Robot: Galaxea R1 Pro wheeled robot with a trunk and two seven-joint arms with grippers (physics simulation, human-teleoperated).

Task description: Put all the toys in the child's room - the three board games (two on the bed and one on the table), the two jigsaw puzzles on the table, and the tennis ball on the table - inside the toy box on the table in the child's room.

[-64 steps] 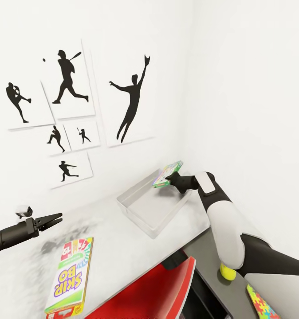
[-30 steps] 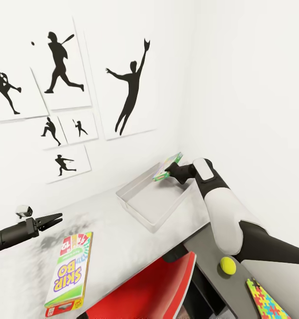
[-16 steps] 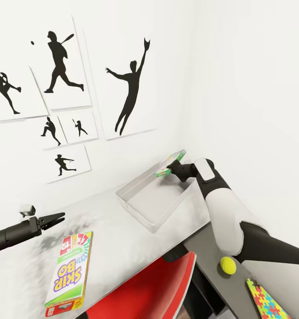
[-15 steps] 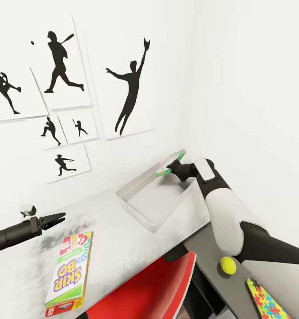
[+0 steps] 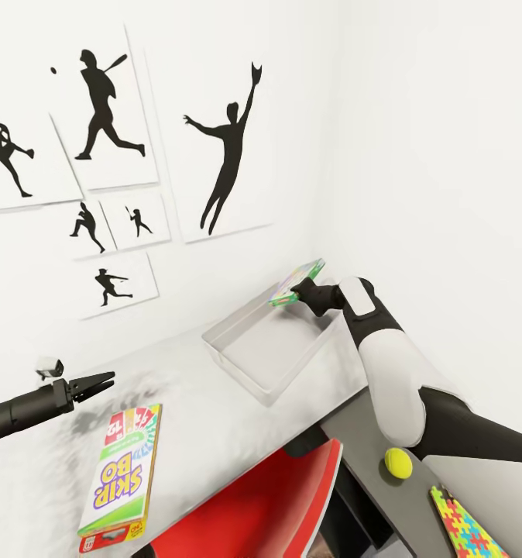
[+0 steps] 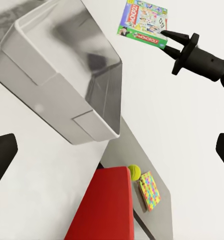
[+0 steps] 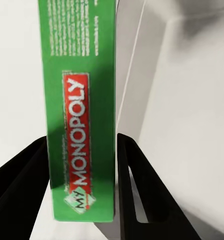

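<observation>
Lifted slightly since earlier, right tool (image 5: 295, 292) clamps the Monopoly game (image 5: 296, 283) over the toy box's (image 5: 245, 364) far corner. Box looks empty. SKIP BO (image 5: 121, 477), tennis ball (image 5: 399, 463), puzzle (image 5: 462, 528) remain outside. Left tool (image 5: 91, 383) hangs open over the tabletop (image 5: 207, 426).

Six white panels of black baseball-player silhouettes (image 5: 98, 155) hang on the white wall (image 5: 416, 139) — a batter, a pitcher, a tall leaping catcher and three smaller figures beneath. A red chair (image 5: 269, 511) sits below, its back edged in white — it also appears red in the left wrist view (image 6: 104, 207).
</observation>
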